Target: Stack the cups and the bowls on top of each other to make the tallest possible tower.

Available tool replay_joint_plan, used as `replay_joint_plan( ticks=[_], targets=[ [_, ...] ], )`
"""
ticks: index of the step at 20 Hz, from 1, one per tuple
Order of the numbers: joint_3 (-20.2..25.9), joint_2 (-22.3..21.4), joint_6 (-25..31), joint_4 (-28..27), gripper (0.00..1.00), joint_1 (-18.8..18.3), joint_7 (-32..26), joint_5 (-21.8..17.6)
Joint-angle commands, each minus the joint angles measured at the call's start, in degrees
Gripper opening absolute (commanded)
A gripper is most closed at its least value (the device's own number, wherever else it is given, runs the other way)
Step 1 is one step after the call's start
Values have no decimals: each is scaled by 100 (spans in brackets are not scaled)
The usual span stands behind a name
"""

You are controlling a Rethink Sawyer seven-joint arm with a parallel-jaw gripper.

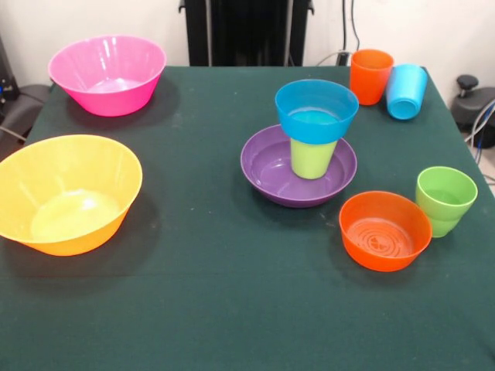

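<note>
Tower three pieces tall at mid-table, and we see no claw anywhere.

We have the wide purple bowl (298,166) on the green table (232,309), a lime-yellow cup (312,158) upright inside it, and the small blue bowl (316,110) perched on that cup. Just beside sit the small orange bowl (384,230) and a green cup (445,199). The orange cup (370,76) touches a tipped light blue cup (406,90). Well apart we spot the pink bowl (107,73) and the yellow-orange bowl (68,193).
</note>
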Motion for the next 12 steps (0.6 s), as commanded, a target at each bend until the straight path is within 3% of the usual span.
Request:
replay_joint_plan(
  ticks=[1,12],
  targets=[
    [1286,244,610,662,0,16,-1511,47],
    [1820,221,1263,987,0,-54,-1828,239]
  ],
)
